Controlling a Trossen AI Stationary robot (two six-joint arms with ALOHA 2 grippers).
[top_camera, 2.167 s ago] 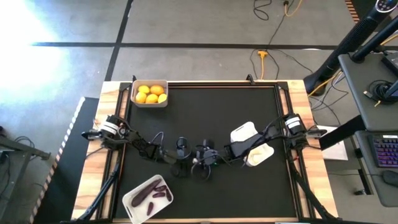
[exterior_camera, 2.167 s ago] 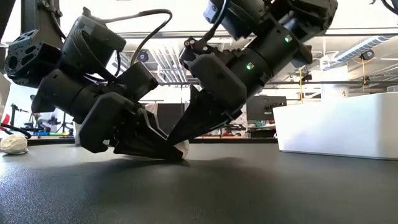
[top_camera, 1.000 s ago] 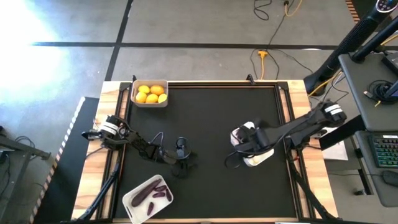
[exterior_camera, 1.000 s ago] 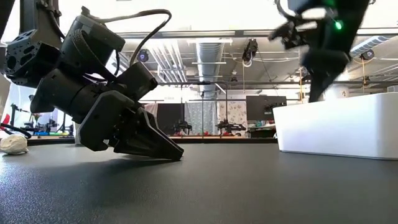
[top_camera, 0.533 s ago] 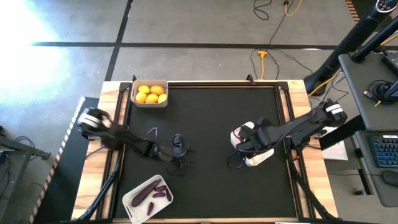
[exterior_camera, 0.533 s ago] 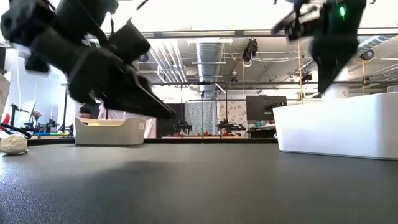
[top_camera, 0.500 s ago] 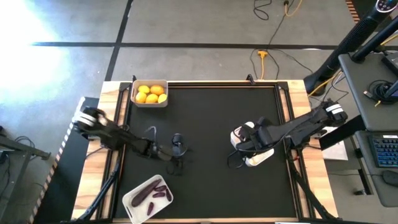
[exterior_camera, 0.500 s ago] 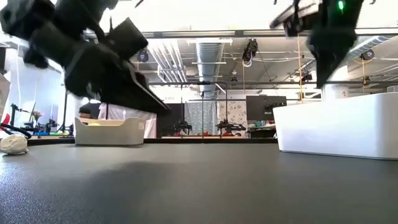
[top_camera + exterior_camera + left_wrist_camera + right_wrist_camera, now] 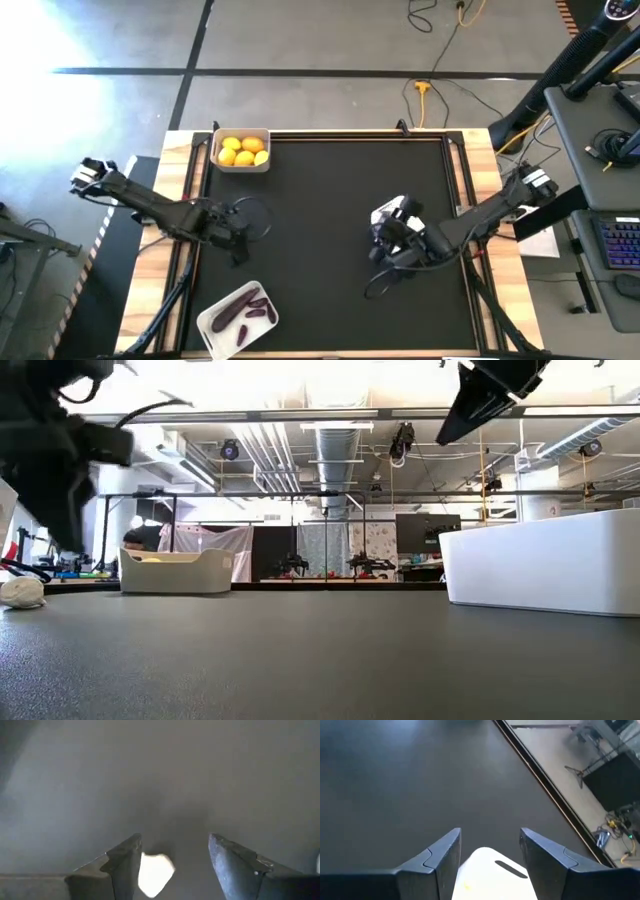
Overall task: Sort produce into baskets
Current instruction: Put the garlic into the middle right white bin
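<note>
My left gripper (image 9: 235, 238) hangs open near the table's left edge, pointing steeply down. A small white bulb (image 9: 155, 872) lies on the black mat below it, showing beside one finger; in the low view the bulb (image 9: 20, 592) rests on the mat under the blurred gripper (image 9: 60, 470). My right gripper (image 9: 392, 243) is open above a white basket (image 9: 388, 212), whose rim with a slot (image 9: 492, 867) shows between its fingers. Yellow citrus fruits (image 9: 242, 150) fill the far-left basket (image 9: 215, 160). Purple eggplants (image 9: 240, 310) lie in the near-left basket (image 9: 212, 322).
Wooden rails (image 9: 178, 200) frame the black mat (image 9: 330, 190), whose middle holds nothing. In the low view the white basket's wall (image 9: 545, 570) stands at the right and the citrus basket (image 9: 175, 572) far back. Cables hang from both arms.
My left gripper has lifted off the mat, swung toward the table's left edge and tipped from nearly level to pointing steeply down. My right gripper has risen above the white basket and shifted a little toward the near edge.
</note>
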